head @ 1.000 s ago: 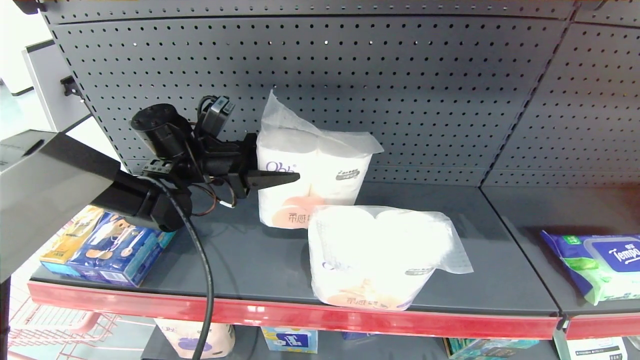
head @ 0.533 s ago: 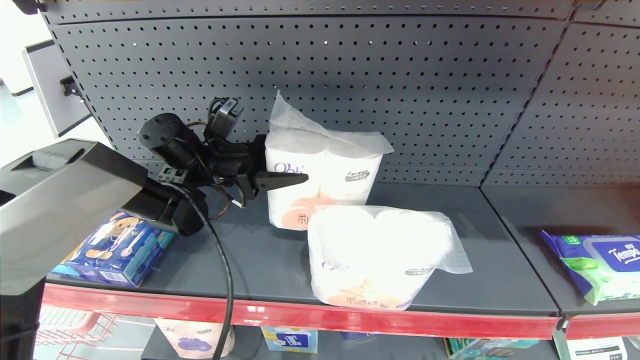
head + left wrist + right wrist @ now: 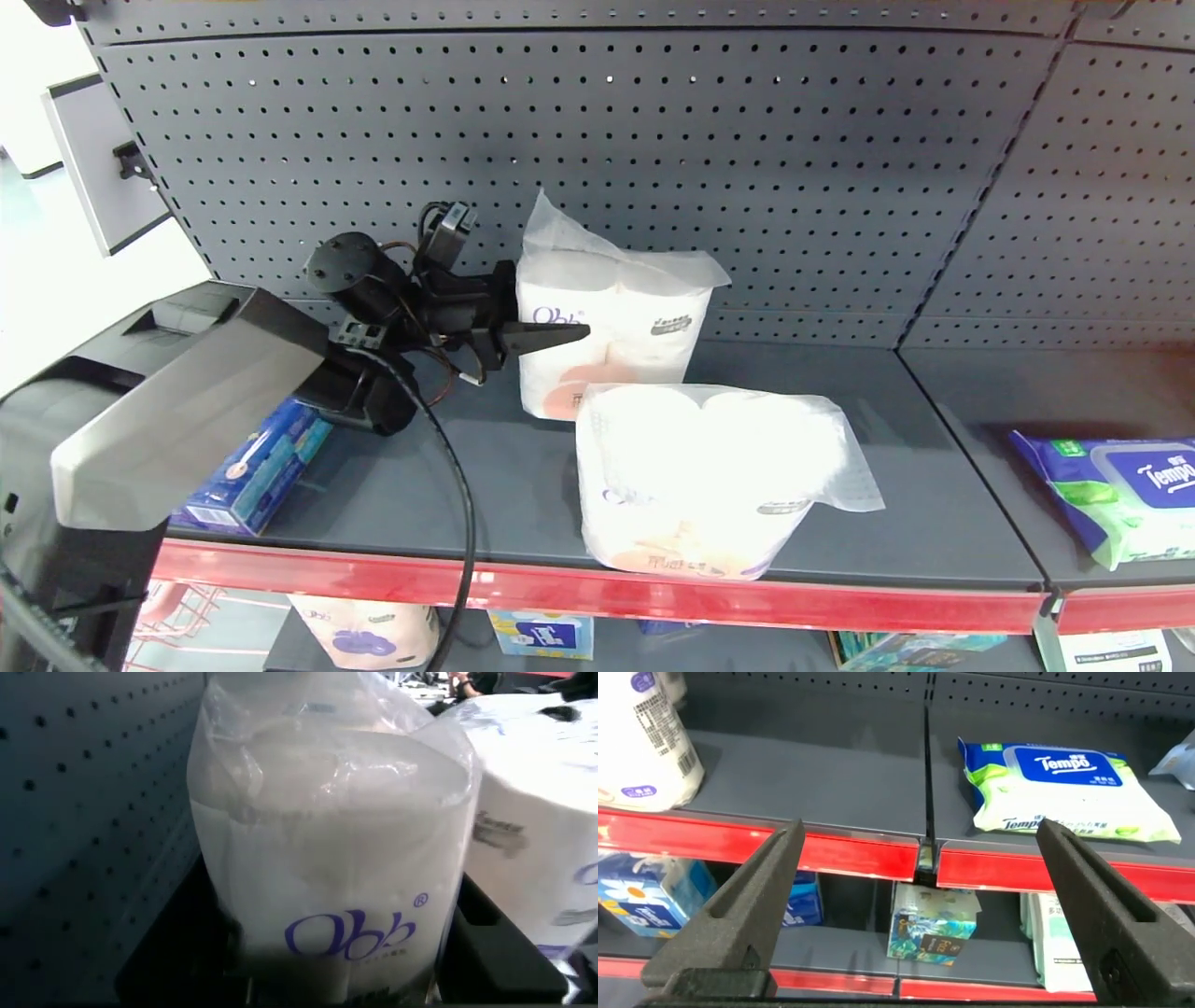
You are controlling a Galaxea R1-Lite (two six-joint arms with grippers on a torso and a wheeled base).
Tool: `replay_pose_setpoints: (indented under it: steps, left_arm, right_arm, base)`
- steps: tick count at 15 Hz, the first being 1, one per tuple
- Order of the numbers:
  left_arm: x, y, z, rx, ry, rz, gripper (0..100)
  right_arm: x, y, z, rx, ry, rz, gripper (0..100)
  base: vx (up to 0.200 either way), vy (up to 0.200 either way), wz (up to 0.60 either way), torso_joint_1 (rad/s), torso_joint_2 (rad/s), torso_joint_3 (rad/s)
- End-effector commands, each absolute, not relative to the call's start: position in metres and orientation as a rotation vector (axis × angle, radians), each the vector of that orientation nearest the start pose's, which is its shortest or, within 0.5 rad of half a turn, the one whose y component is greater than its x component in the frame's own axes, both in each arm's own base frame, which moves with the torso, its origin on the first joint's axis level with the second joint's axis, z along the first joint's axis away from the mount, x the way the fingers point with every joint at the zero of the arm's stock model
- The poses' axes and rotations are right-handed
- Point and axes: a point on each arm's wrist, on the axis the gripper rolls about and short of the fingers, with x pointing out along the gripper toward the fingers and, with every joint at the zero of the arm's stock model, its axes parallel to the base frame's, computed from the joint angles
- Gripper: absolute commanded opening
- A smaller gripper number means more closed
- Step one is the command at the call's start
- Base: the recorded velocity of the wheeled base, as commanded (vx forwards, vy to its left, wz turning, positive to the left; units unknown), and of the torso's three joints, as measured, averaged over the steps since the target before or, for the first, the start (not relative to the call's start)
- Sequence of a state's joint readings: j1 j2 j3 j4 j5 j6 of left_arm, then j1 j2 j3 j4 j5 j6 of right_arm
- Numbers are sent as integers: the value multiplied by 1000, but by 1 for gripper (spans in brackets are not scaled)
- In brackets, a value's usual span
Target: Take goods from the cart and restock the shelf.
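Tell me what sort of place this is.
Probably a supermarket aisle: a pegboard-backed shelf with a red front rail, wrapped toilet paper packs, and a wet wipes pack on the next bay.

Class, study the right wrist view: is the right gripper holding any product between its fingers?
No: the right gripper is wide open, nothing between its fingers, the shelf's red edge showing through the gap.

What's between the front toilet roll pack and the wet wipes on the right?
Head view: just bare grey shelf, crossed by the seam between two boards.
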State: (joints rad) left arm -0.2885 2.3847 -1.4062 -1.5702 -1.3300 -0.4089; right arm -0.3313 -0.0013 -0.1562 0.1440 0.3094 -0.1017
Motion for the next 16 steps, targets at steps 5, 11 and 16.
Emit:
replay_pose_setpoints:
  steps: [5, 11, 16]
  left_arm:
    - [439, -161, 128, 7, -239, -1647, 0]
    - [454, -173, 115, -32, -253, -1618, 0]
    - [455, -180, 100, -45, -223, -1640, 0]
  right_arm:
    - [-32, 18, 100, -114, 1, -20, 100]
    - [-31, 18, 95, -112, 19, -19, 100]
    - [-30, 17, 92, -110, 29, -18, 100]
  base:
    - [0, 0, 0, 0, 0, 0]
    - [0, 0, 0, 0, 0, 0]
    - [0, 0, 0, 0, 0, 0]
